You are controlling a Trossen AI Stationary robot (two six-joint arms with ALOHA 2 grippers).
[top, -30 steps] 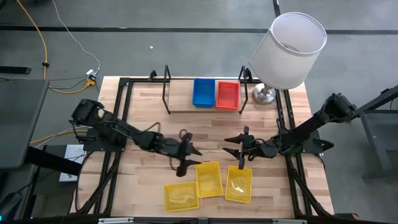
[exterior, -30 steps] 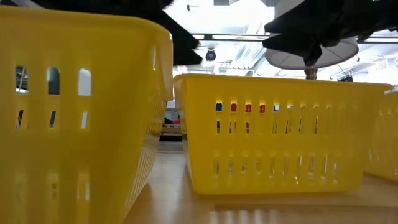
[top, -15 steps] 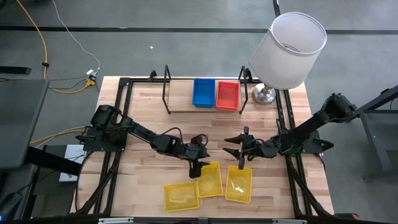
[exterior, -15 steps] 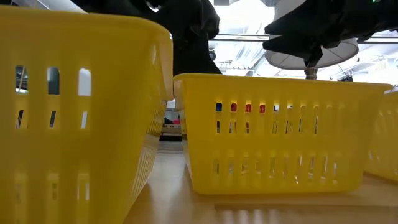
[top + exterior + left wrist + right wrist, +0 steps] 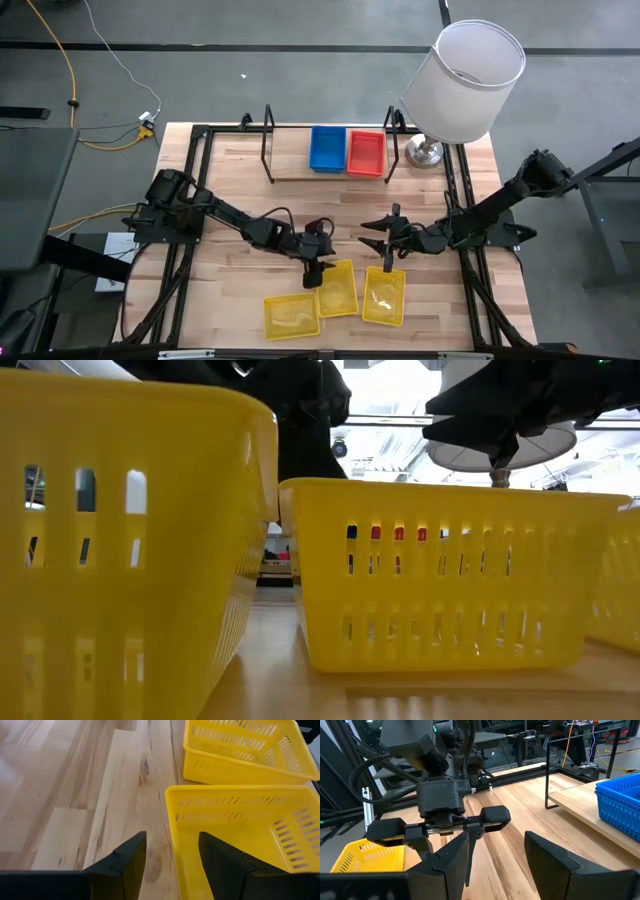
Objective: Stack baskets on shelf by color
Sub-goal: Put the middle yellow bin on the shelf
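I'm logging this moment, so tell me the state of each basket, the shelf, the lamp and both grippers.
Middle yellow basket: upright on the table, left gripper open astride its rim.
Left yellow basket: upright, untouched.
Right yellow basket: upright, untouched.
Blue basket: on the shelf.
Red basket: on the shelf, beside blue.
Right gripper: open, holding nothing.
Lamp: upright.

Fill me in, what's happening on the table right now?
The left gripper is at the middle yellow basket, fingers open astride its far rim, not yet closed. The right gripper hangs open behind the right yellow basket, holding nothing. A third yellow basket sits left of them. On the shelf, a blue basket and a red basket sit side by side.
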